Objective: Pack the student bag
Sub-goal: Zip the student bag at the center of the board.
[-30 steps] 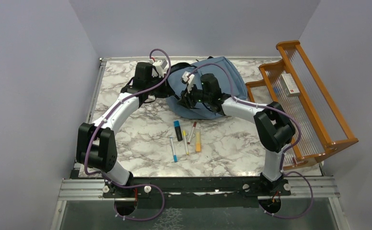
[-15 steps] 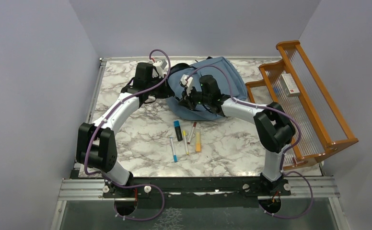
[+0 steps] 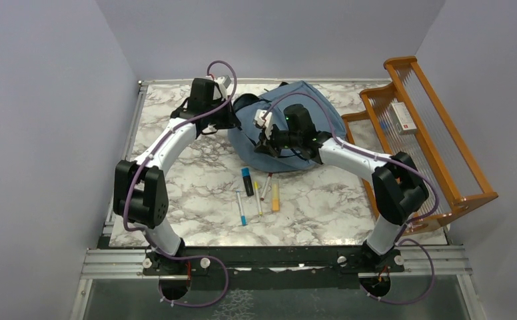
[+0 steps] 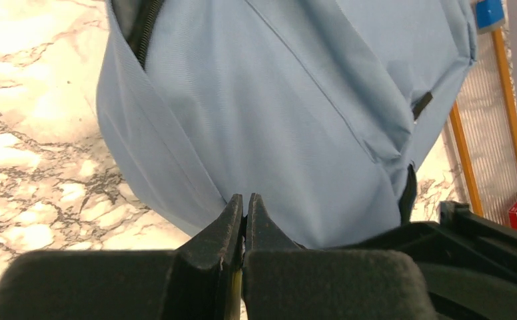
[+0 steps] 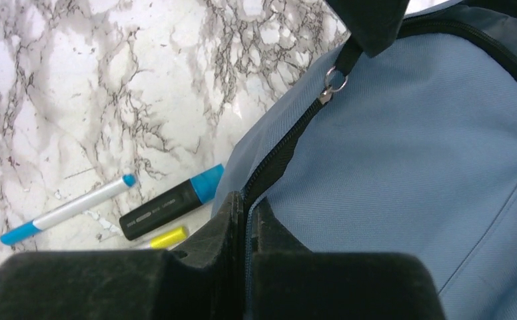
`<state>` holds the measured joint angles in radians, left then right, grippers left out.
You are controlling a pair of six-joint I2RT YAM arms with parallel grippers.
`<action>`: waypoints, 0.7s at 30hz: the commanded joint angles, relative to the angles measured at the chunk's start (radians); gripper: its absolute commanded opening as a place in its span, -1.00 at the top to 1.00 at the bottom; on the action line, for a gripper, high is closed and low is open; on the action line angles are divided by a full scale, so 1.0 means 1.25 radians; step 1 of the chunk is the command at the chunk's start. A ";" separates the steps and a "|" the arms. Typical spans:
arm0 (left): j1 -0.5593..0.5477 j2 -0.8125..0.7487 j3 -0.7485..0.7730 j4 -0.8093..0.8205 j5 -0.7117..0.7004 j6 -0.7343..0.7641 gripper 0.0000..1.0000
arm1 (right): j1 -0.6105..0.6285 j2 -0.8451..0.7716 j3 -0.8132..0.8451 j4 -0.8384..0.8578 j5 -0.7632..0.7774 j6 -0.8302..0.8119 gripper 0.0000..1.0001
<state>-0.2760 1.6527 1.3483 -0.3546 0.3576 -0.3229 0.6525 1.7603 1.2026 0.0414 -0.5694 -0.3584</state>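
The dusty-blue student bag (image 3: 309, 110) lies at the back middle of the table. It fills the left wrist view (image 4: 296, 100) and the right half of the right wrist view (image 5: 429, 147). My left gripper (image 3: 234, 119) is at the bag's left edge. Its jaws (image 4: 244, 200) are shut, and the right wrist view shows black fingers (image 5: 369, 27) pinching the zipper pull (image 5: 336, 77). My right gripper (image 3: 264, 140) is shut on the bag's zipper edge (image 5: 276, 160), with the black zipper tape running into its closed jaws (image 5: 246, 200).
Several pens lie in front of the bag: a black highlighter with a blue cap (image 3: 247, 181) (image 5: 169, 203), a blue-white pen (image 3: 241, 208) (image 5: 69, 210), a yellow pen (image 3: 257, 198) and an orange one (image 3: 275, 195). An orange wooden rack (image 3: 436, 133) holding a small box (image 3: 402, 118) stands on the right.
My left wrist has shifted toward the back and its elbow has swung in. My right arm has moved slightly right. The bag's left edge has shifted slightly.
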 commanded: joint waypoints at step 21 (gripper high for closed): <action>0.124 0.206 0.314 0.059 -0.066 0.041 1.00 | 0.009 -0.188 -0.062 -0.292 0.016 -0.057 0.99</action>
<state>-0.1631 1.8732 1.6505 -0.4057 0.3496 -0.3176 0.6529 1.5742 1.1473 -0.1535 -0.5133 -0.4477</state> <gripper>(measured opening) 0.009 0.064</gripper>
